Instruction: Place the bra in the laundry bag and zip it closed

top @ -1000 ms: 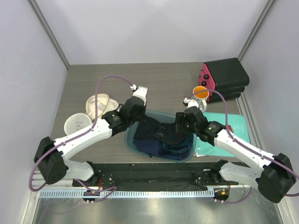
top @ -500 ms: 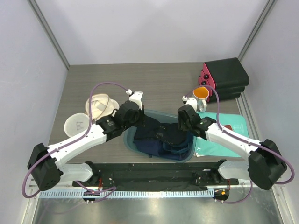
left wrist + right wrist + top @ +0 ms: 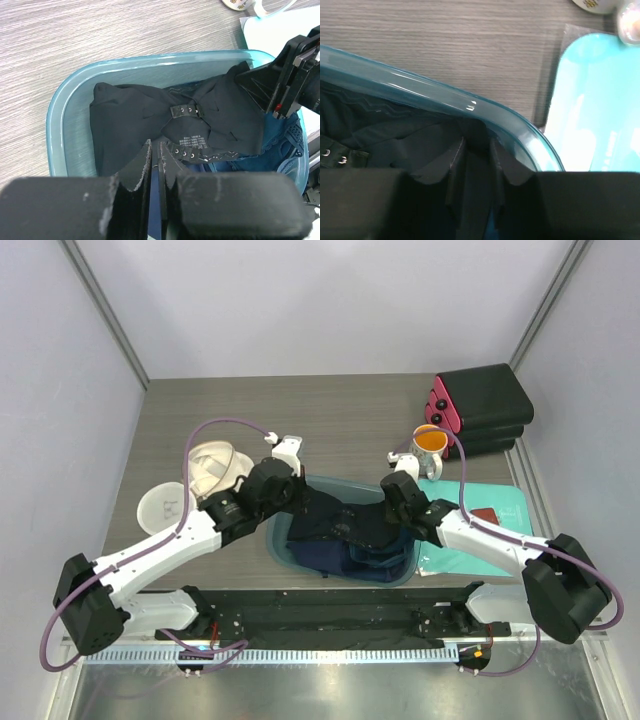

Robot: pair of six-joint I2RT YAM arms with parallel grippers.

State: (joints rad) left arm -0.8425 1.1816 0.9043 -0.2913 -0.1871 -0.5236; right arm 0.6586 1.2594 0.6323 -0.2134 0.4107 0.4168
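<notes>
Bra (image 3: 180,115) spread in teal tub (image 3: 70,95), held at one point.
Left gripper (image 3: 156,165) fingers shut and empty above the bra; right gripper (image 3: 475,170) fingers pinch its right tip. Navy clothes (image 3: 282,142) underneath.

matt black cloth bra (image 3: 130,115), glossy teal plastic tub (image 3: 65,100), grey woodgrain table (image 3: 75,35)
</notes>
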